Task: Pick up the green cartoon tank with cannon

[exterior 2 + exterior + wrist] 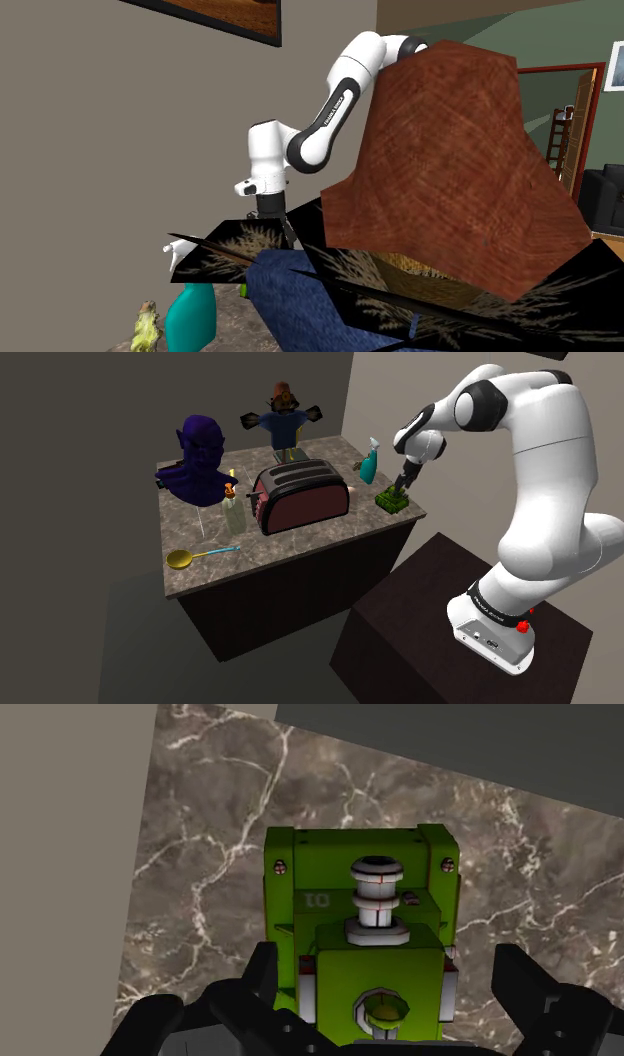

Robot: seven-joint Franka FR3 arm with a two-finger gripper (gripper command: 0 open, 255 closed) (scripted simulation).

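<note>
The green cartoon tank [392,502] stands on the marble table [250,557], at the corner nearest the arm. In the wrist view the tank [365,934] is bright green and blocky, with a white stacked turret piece on top and a round cannon mouth toward the camera. My black gripper [399,487] hangs just above it, pointing down. In the wrist view the gripper [390,972] is open. Its two fingers [262,976] stand on either side of the tank's body, and a gap shows on the wider side.
A dark red toaster [300,497] sits mid-table and a teal spray bottle [369,462] stands just behind the tank. Farther off are a purple bust [200,457], a scarecrow figure [283,417], a glass bottle [234,507] and a gold ladle [195,557]. The table's edge is close beside the tank.
</note>
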